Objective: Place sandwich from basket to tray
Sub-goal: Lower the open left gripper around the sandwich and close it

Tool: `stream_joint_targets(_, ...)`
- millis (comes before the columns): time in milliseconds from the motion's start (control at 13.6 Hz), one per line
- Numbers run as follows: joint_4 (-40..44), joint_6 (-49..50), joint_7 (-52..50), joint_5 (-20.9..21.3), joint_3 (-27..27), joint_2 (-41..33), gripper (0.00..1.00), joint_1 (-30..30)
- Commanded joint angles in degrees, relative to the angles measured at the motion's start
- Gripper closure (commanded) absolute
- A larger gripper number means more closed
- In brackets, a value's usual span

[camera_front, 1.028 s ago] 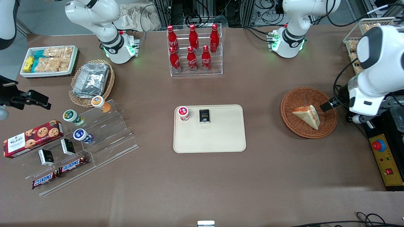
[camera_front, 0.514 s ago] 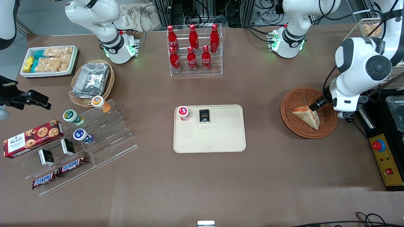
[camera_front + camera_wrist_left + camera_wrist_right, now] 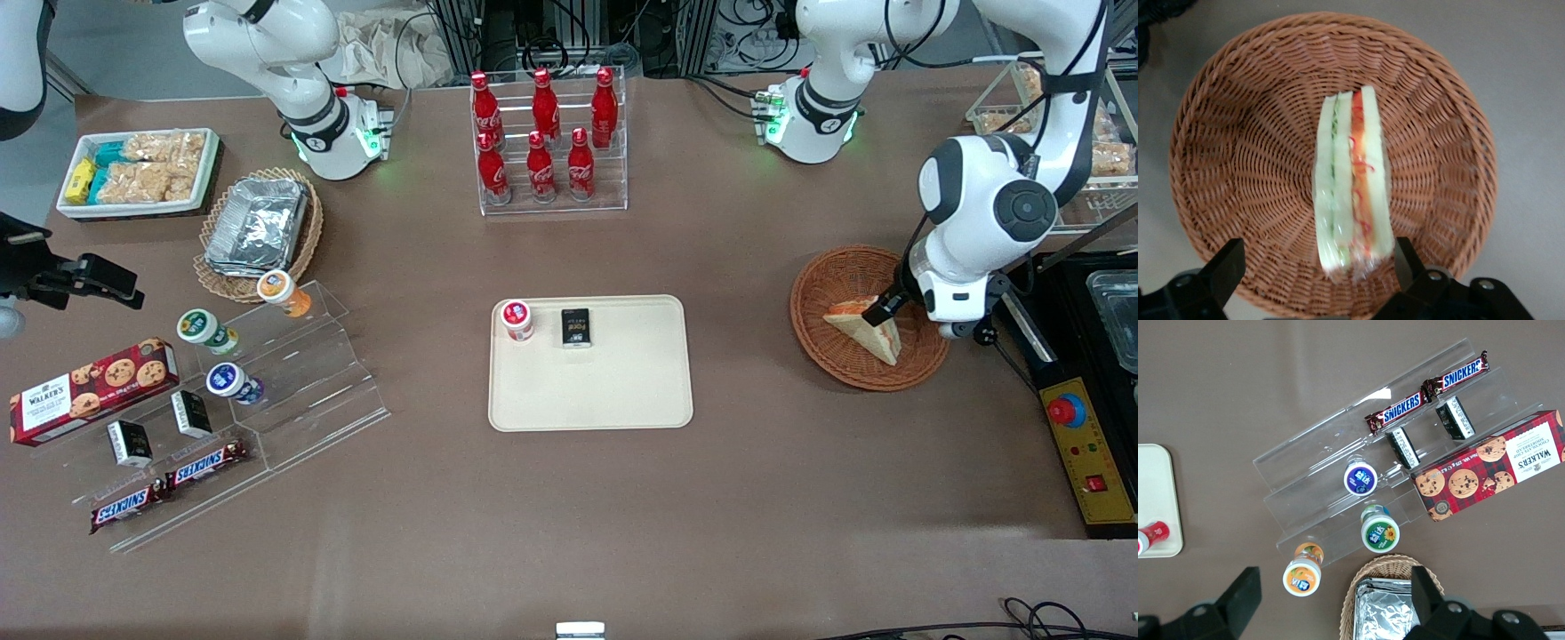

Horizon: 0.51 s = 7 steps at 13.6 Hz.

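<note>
The sandwich [image 3: 861,327], a clear-wrapped wedge of white bread with orange-red and green filling, lies in the round reddish-brown wicker basket [image 3: 805,302]. My left gripper [image 3: 889,313] hangs over the basket, open. In the left wrist view the gripper [image 3: 1317,267] has one finger on each side of the sandwich [image 3: 1351,180] at its near end, with gaps on both sides, above the basket [image 3: 1205,100]. The cream tray [image 3: 605,391] lies at mid-table, toward the parked arm's end from the basket.
On the tray stand a red-lidded cup [image 3: 516,319] and a small black box [image 3: 576,327]. A rack of red bottles [image 3: 547,142] stands farther from the camera. A yellow control box [image 3: 1089,453] lies beside the basket at the table's working-arm end.
My left arm has swung from the basket's rim at the working arm's end to over the sandwich, and the gripper is still above it. The sandwich has not moved.
</note>
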<state>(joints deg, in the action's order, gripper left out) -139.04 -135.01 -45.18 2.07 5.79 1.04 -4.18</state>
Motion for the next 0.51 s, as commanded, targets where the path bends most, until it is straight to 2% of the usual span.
stream_joint_targets(0,-2.9,-7.6,-4.3,1.0,0.3,2.5,0.00,0.2)
stream_joint_targets(294,-3.8,-12.4,-8.4,1.1,0.2,5.9,0.01,-0.2)
stream_joint_targets(367,-3.7,-12.4,-9.8,1.0,0.2,6.3,0.27,-0.2)
stream_joint_targets(440,-3.5,-12.4,-10.7,1.0,0.2,6.4,0.81,-0.2)
